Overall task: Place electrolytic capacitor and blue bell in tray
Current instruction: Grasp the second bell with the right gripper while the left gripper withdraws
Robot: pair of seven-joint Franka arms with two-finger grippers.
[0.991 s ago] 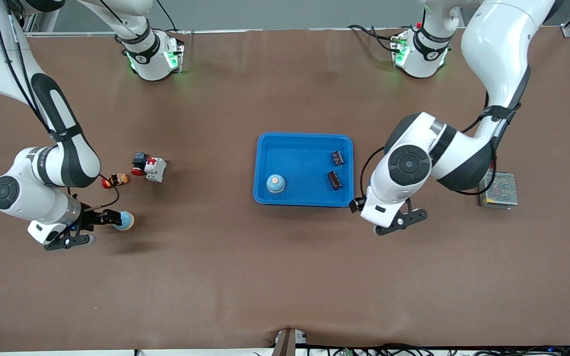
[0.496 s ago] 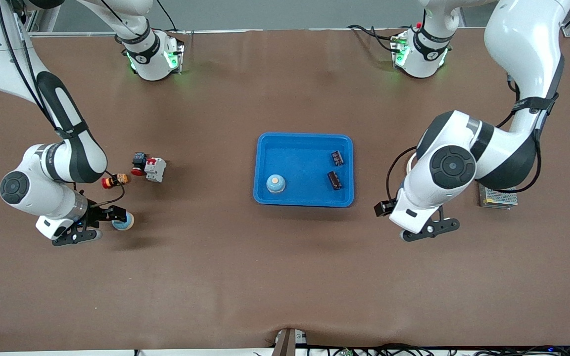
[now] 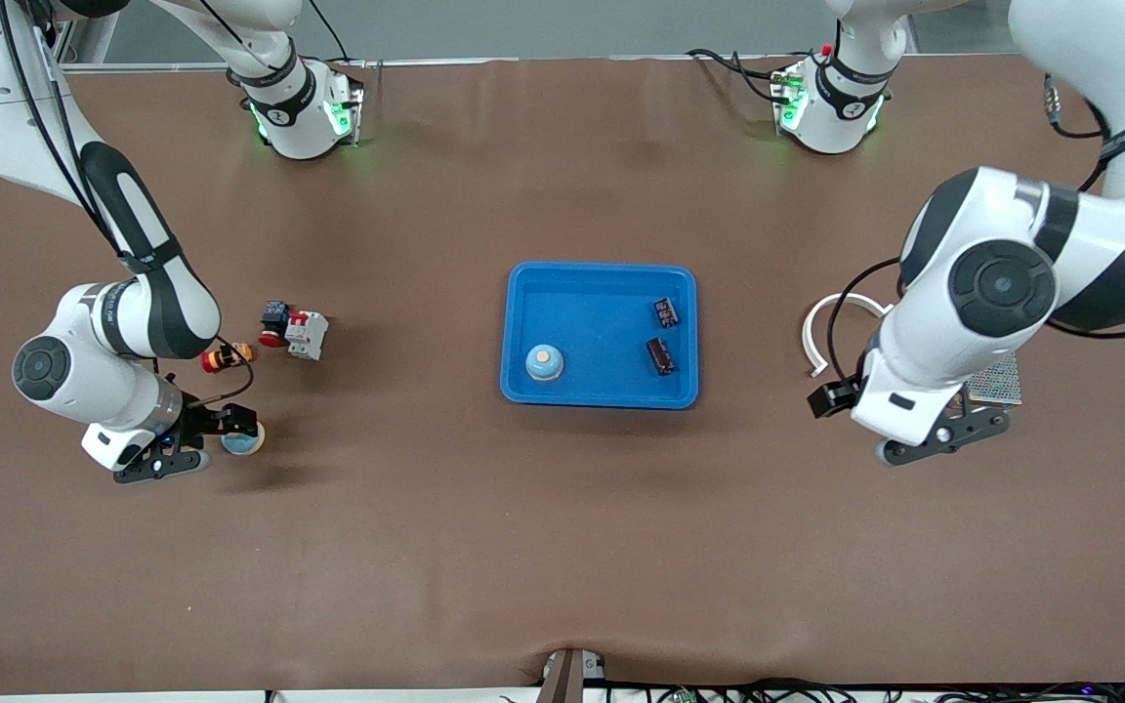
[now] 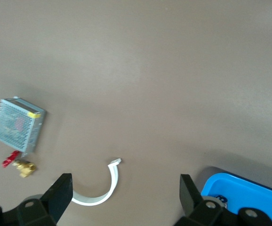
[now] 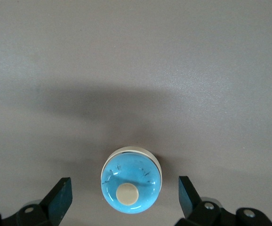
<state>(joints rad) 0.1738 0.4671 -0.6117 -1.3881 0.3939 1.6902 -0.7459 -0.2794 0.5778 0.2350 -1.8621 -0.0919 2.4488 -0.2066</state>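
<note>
The bright-blue tray lies mid-table. In it stand a blue bell with a pale button and a dark electrolytic capacitor; a second small dark part lies beside the capacitor. Another blue bell sits on the table toward the right arm's end. My right gripper hovers over it, open, its fingers on either side and clear of it. My left gripper is open and holds nothing, above the table at the left arm's end.
A white curved clip and a metal mesh box lie under the left arm. A red-white breaker, a small black part and a red-capped piece lie near the right arm.
The left arm has swung away from the tray toward its own end of the table, uncovering the white clip. The right gripper has edged in over the loose blue bell, still open.
</note>
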